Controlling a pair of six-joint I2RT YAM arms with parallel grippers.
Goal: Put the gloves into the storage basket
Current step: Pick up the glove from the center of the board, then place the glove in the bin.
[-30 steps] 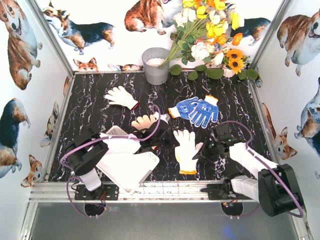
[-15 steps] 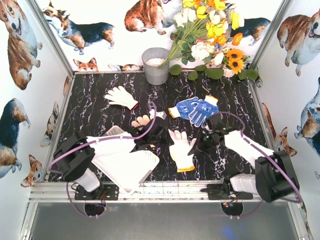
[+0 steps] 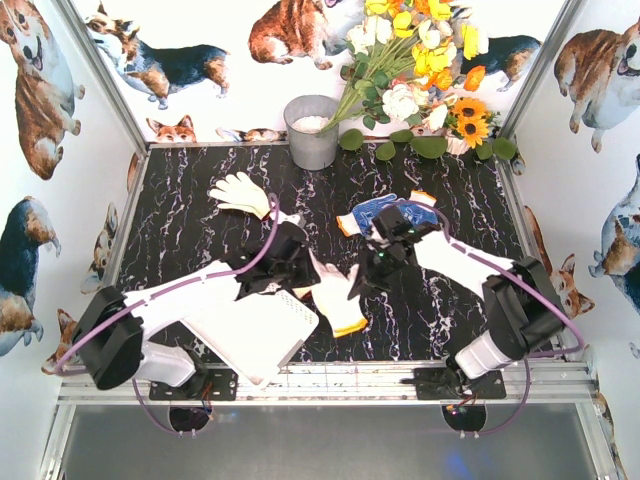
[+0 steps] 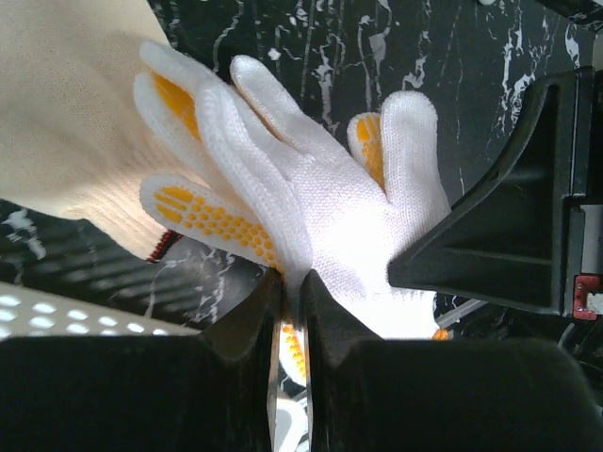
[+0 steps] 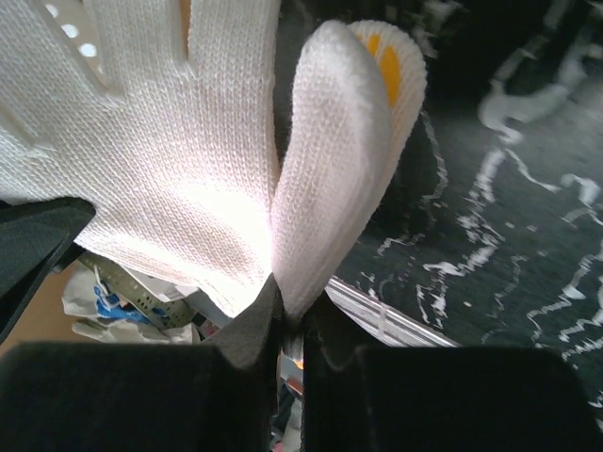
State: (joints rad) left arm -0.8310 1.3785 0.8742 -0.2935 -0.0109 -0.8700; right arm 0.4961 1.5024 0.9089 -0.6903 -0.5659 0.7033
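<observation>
Marbled tabletop (image 3: 180,235): two blue gloves (image 3: 368,212), one basket (image 3: 265,338).

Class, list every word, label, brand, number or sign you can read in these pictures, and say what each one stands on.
No text can be read anywhere.
No lettering shows on the gloves, basket or bucket.
Right wrist view: blue marks on a crumpled scrap, too blurred to read.
Left wrist view: small red tag at the right edge, too small to read.

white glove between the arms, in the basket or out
Out: left gripper and right gripper pinch the glove beside the storage basket.
</observation>
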